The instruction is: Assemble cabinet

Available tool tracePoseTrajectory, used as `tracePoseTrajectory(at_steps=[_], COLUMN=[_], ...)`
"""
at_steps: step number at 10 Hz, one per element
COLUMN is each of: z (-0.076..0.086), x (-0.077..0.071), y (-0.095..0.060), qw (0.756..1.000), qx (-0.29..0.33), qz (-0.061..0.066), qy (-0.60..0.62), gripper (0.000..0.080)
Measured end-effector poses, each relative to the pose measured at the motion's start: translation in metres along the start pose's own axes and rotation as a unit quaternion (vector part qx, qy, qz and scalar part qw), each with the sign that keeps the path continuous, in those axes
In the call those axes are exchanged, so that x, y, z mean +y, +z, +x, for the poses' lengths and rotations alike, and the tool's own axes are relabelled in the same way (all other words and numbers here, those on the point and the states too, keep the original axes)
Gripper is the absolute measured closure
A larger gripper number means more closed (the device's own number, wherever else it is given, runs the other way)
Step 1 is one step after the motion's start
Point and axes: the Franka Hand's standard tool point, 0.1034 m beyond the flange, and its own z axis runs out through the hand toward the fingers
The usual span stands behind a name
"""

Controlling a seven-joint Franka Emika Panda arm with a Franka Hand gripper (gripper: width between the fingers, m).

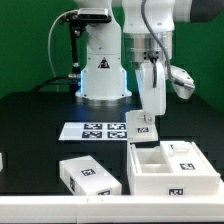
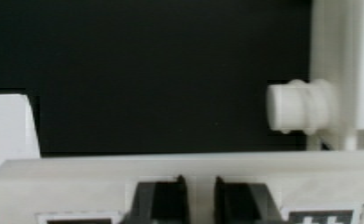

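Gripper [image 1: 143,118] hangs just right of centre in the exterior view. It is clamped, not released. Cabinet [image 1: 150,182] sits in the frame's lower right, just below and rightward of the gripper, long axis running across the frame.

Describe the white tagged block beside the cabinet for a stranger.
Find the large white plastic cabinet frame with open compartments on the black table. To the exterior view's left of it lies the smaller white block. Unlike the frame it has no compartments; unlike the flat marker board behind, it is thick.
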Motion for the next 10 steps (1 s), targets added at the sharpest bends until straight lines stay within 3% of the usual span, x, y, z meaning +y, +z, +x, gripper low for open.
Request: tracePoseTrajectory(at_steps=[1, 2, 4, 7, 10], z=[-0.0043, -0.0067, -0.0091, -0.0117, -0.0034], x=[0.0093, 0.0135, 0.0058, 0.0066, 0.01], y=[0.0123, 0.0172, 0.0143, 0.0153, 0.0182], qw=[1.0, 1.0, 1.0, 1.0, 1.0], qx=[0.006, 0.007, 0.006, 0.007, 0.012], qz=[0.012, 0.004, 0.009, 0.008, 0.01], qy=[-0.011, -0.014, -0.015, -0.01, -0.01], gripper=[0.0735, 0.0735, 0.0735, 0.0735, 0.0735])
